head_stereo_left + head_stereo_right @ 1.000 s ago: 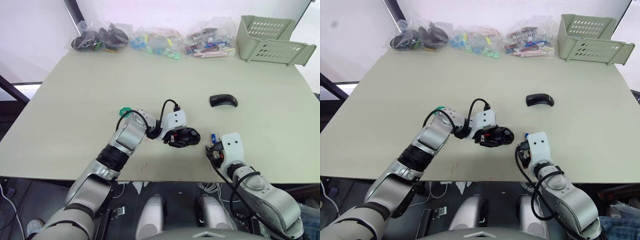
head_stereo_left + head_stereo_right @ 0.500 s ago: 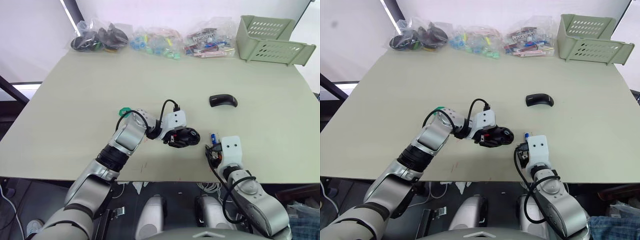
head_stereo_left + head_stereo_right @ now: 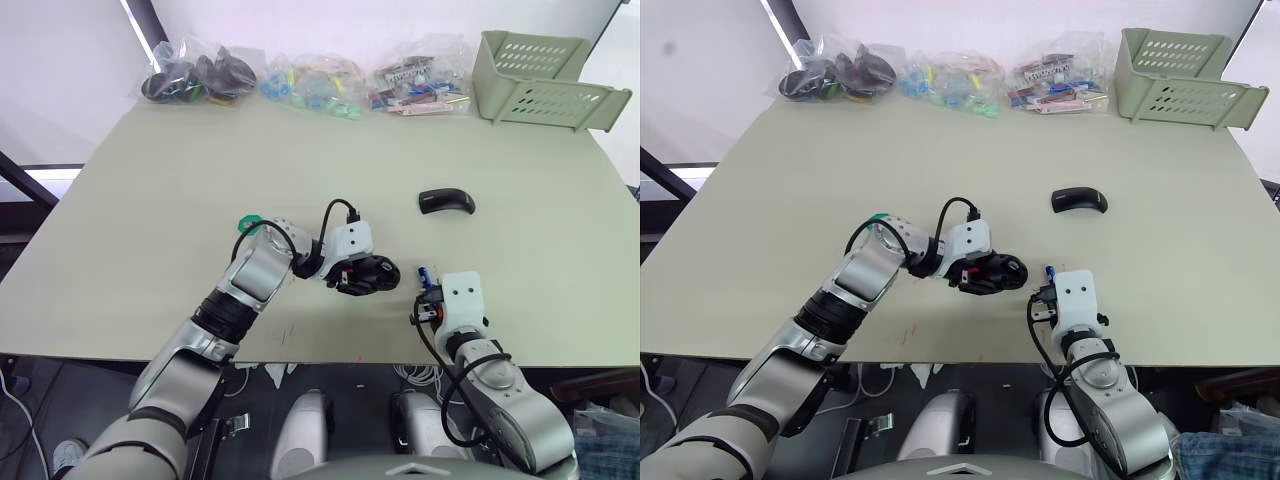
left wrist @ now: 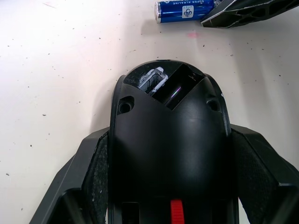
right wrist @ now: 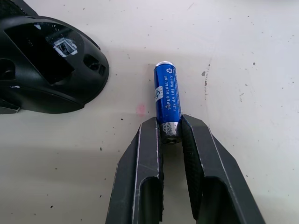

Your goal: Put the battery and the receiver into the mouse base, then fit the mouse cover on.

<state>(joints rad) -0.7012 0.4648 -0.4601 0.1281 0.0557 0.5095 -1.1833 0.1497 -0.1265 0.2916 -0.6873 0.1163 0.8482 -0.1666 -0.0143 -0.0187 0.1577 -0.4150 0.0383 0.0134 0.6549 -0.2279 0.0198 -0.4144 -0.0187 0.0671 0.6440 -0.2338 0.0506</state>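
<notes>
The right gripper [image 5: 170, 133] is pinching the silvery near end of the battery [image 5: 167, 99], its jaws narrowed around it. The blue battery is lying flat on the bench [image 3: 160, 200], its long axis running straight out from the fingers, just beside the mouse base [image 4: 170, 158]. The left gripper [image 4: 170, 177] is clamping that open black base by its sides. The mouse cover [image 3: 446, 201] is sitting well apart.
</notes>
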